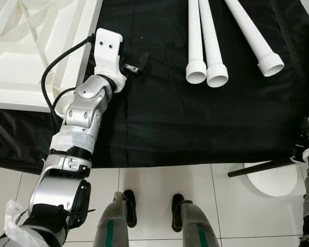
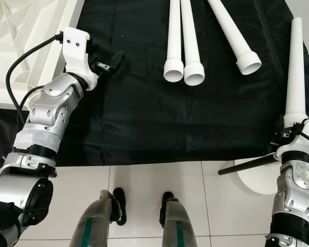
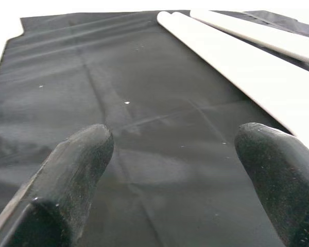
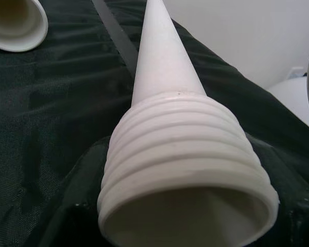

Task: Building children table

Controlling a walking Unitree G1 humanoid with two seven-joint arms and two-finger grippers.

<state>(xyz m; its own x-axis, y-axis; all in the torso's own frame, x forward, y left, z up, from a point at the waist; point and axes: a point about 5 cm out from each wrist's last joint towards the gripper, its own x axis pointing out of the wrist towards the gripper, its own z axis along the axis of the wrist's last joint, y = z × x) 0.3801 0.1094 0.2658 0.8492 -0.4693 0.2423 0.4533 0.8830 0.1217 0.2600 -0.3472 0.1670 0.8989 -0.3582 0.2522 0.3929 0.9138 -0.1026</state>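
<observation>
Threaded end of a white tapered table leg [image 4: 180, 154], clamped between the right gripper [image 4: 188, 226] fingers (black pads on either side), over black cloth [image 4: 51, 103]. The open mouth of another leg [image 4: 15, 23] lies well apart.

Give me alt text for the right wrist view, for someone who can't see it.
Close-up of a white table leg held in the right gripper, its ridged, threaded open end nearest the camera and its smooth shaft tapering away over a black cloth. The open end of another white leg lies on the cloth in one corner.
</observation>
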